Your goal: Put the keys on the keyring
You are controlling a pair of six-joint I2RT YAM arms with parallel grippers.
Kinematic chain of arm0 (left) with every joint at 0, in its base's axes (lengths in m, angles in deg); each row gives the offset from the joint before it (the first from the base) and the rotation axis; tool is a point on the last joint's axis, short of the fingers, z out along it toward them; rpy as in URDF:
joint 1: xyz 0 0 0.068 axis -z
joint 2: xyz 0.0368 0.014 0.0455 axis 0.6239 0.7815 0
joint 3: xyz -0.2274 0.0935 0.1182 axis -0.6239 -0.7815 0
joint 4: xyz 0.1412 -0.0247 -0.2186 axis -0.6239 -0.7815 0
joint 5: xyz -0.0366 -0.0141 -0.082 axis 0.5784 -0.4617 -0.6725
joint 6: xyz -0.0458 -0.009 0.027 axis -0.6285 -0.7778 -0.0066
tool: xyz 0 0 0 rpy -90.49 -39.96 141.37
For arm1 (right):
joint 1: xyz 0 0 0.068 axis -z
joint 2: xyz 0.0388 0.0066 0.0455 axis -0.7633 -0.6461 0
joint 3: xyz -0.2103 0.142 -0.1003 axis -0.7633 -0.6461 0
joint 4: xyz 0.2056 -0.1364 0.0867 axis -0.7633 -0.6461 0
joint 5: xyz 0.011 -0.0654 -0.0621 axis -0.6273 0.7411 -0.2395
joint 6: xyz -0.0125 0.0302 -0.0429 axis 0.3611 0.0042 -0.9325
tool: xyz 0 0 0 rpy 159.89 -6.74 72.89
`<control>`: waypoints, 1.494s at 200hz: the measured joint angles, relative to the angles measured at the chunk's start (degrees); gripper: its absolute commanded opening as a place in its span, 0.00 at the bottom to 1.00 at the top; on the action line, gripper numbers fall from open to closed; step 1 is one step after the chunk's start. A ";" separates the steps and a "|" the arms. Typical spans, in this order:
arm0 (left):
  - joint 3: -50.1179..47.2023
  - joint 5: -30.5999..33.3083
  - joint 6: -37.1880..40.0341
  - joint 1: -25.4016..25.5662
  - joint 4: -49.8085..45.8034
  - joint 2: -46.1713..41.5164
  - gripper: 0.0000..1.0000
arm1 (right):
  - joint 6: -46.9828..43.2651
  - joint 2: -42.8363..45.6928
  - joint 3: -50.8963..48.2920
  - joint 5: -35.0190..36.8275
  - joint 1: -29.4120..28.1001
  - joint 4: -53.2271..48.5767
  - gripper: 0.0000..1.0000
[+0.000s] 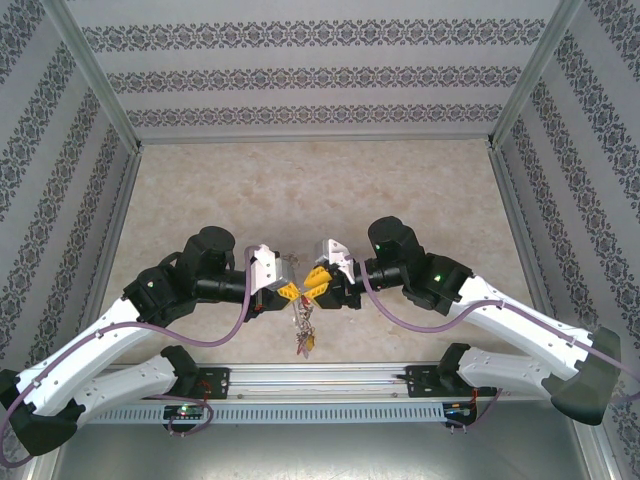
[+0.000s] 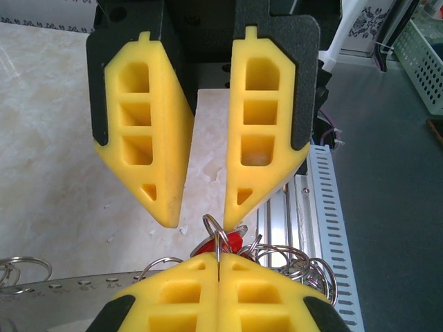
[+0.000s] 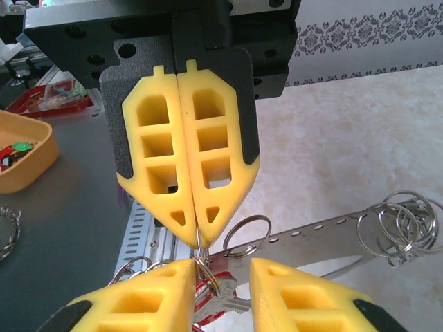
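In the top view my two grippers meet tip to tip over the near middle of the table, with the keyring [image 1: 303, 328] hanging below them. My left gripper [image 2: 219, 266] is shut on a small silvery ring [image 2: 216, 232] that stands up between its yellow pads. A red-tagged key [image 3: 225, 301] hangs from that ring. My right gripper [image 3: 221, 271] straddles the key with its jaws apart and a gap showing on either side. The keyring's grey band [image 3: 387, 225] runs off toward the far side of the table, edged with more rings [image 3: 405, 221].
An aluminium rail [image 1: 320, 380] runs along the near table edge under the keyring. An orange bin [image 3: 21, 152] with small items sits on the dark floor beside the table. A white basket [image 2: 429, 62] stands farther off. Patterned walls enclose the marble tabletop [image 1: 320, 190].
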 measured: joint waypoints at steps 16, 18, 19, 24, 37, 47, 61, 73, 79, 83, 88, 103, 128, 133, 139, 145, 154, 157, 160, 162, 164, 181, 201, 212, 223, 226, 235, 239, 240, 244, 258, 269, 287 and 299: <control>0.00 0.02 0.00 0.00 0.00 0.00 0.00 | 0.00 0.00 0.00 -0.26 0.00 -0.02 0.23; 0.00 0.04 0.00 0.00 0.00 0.00 0.00 | 0.00 0.00 0.00 -0.33 0.00 -0.02 0.23; 0.00 0.02 0.00 0.00 -0.02 0.00 0.00 | -0.02 0.00 0.00 -0.33 0.00 -0.02 0.23; 0.00 0.04 0.02 0.02 0.00 0.00 0.00 | 0.00 0.00 0.00 -0.42 0.00 -0.02 0.22; 0.00 0.09 0.00 0.00 0.00 0.00 0.00 | 0.00 0.00 0.00 -0.70 0.00 -0.02 0.21; 0.00 0.17 0.00 0.00 0.00 0.00 0.00 | -0.02 0.00 0.02 -0.92 0.00 -0.02 0.21; 0.00 0.22 0.00 0.00 0.00 0.00 0.00 | 0.00 0.00 0.02 -1.14 0.00 -0.02 0.20; 0.00 0.22 0.02 0.00 0.00 0.00 0.00 | -0.04 -0.13 0.07 -1.38 0.00 -0.07 0.19; 0.00 0.22 0.00 0.00 -0.02 0.00 0.00 | -0.07 -0.26 0.17 -1.42 0.00 -0.11 0.18; 0.00 0.24 0.00 0.00 -0.02 0.00 0.00 | -0.13 -0.37 0.26 -1.49 0.00 -0.17 0.18; 0.00 0.24 0.00 0.00 0.00 0.00 0.00 | -0.20 -0.48 0.33 -1.57 0.00 -0.17 0.18; 0.00 0.44 0.00 0.00 0.00 0.00 0.00 | -0.24 -0.63 0.39 -1.68 0.00 -0.33 0.17; 0.00 0.61 0.02 0.00 0.00 0.00 0.00 | -0.39 -0.66 0.39 -1.84 0.00 -0.81 0.16; 0.00 0.68 0.00 0.00 -0.02 0.00 0.00 | -0.42 -0.66 0.39 -1.84 0.00 -0.90 0.16; 0.00 0.70 0.00 0.00 -0.02 0.00 0.00 | -0.42 -0.66 0.39 -1.84 0.00 -1.01 0.16; 0.00 0.79 0.00 0.00 0.00 0.00 0.00 | -0.42 -0.70 0.39 -1.84 0.00 -1.09 0.14; 0.00 0.92 0.00 0.00 0.00 0.00 0.00 | -0.50 -0.74 0.39 -1.84 0.00 -1.14 0.12; 0.00 0.92 0.00 0.00 -0.02 0.00 0.00 | -0.52 -0.74 0.39 -1.84 0.00 -1.16 0.11; 0.00 0.94 0.00 0.00 -0.02 0.00 0.00 | -0.61 -0.74 0.39 -1.84 0.00 -1.18 0.11; 0.00 0.96 0.00 0.00 -0.02 0.00 0.00 | -0.66 -0.74 0.39 -1.81 0.00 -1.18 0.11; 0.00 1.03 0.00 0.00 -0.02 0.00 0.00 | -0.61 -0.74 0.39 -1.84 0.00 -1.22 0.10; 0.00 1.22 0.00 0.00 -0.04 0.00 0.00 | -0.70 -0.74 0.39 -1.84 0.00 -1.31 0.08; 0.00 1.31 0.00 0.00 -0.07 0.00 0.00 | -0.87 -0.74 0.39 -1.84 0.02 -1.33 0.05; 0.00 1.33 0.00 0.00 -0.11 0.00 0.00 | -0.85 -0.74 0.39 -1.84 0.02 -1.38 0.03; 0.00 1.31 0.00 0.00 -0.11 0.00 0.00 | -1.07 -0.74 0.39 -1.84 0.02 -1.38 0.01; 0.00 1.33 0.00 0.00 -0.11 0.00 0.00 | -1.09 -0.74 0.39 -1.84 0.02 -1.38 0.01; 0.00 1.33 0.00 0.00 -0.09 0.00 0.00 | -1.09 -0.74 0.39 -1.88 0.02 -1.38 0.00; 0.00 1.33 0.00 0.00 -0.11 0.00 0.00 | -1.09 -0.74 0.39 -1.88 0.02 -1.38 0.00; 0.00 1.33 0.00 0.00 -0.11 0.00 0.00 | -1.09 -0.74 0.39 -1.88 0.02 -1.38 0.00; 0.00 1.33 0.00 0.00 -0.11 0.00 0.00 | -1.09 -0.74 0.39 -1.92 0.02 -1.38 0.00; 0.00 1.31 0.00 0.00 -0.11 -0.02 0.00 | -1.07 -0.74 0.39 -2.05 0.02 -1.38 0.00; 0.00 1.31 0.00 0.00 -0.11 -0.02 0.00 | -1.05 -0.76 0.44 -2.05 0.02 -1.46 0.00; 0.00 1.46 0.00 0.00 -0.11 -0.07 0.00 | -1.01 -1.55 1.75 -2.05 0.04 -3.02 0.00; 0.00 1.79 0.00 0.00 -0.17 -0.22 0.00 | -0.76 -2.36 2.84 -2.29 0.31 -4.33 0.00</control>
